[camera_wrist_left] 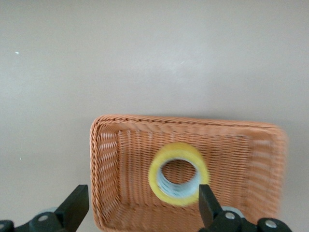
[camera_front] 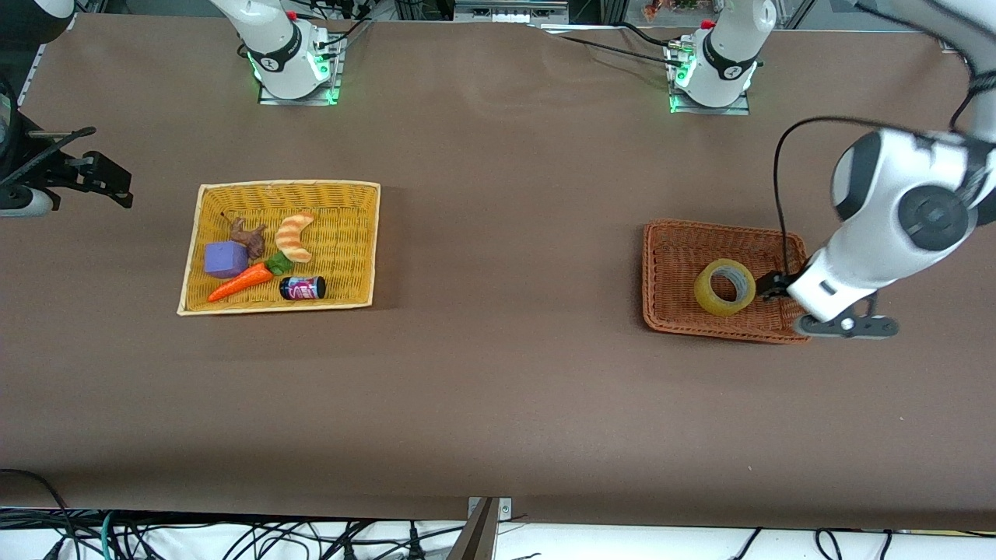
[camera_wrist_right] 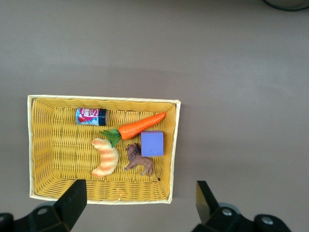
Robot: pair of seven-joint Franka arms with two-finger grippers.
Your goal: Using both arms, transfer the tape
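The tape (camera_front: pixel 724 286) rests in the brown basket (camera_front: pixel 669 257), which sits toward the left arm's end of the table (camera_front: pixel 498 389); the roll lies near the basket's middle, tilted so its grey core faces up and outward. The left gripper (camera_wrist_left: pixel 140 212) is over the basket edge nearest the table's end, fingers spread wide and holding nothing; the tape's edge shows partly behind one fingertip in the left wrist view. The step in hand appears to be release and retreat. Lift the left gripper straight up, keeping the fingers wide, so neither pad catches the roll or the woven rim. The right gripper (camera_wrist_right: pixel 137 208) waits over the yellow basket (camera_front: pixel 210 233) of toys near the right arm's end, fingers fully apart and empty.
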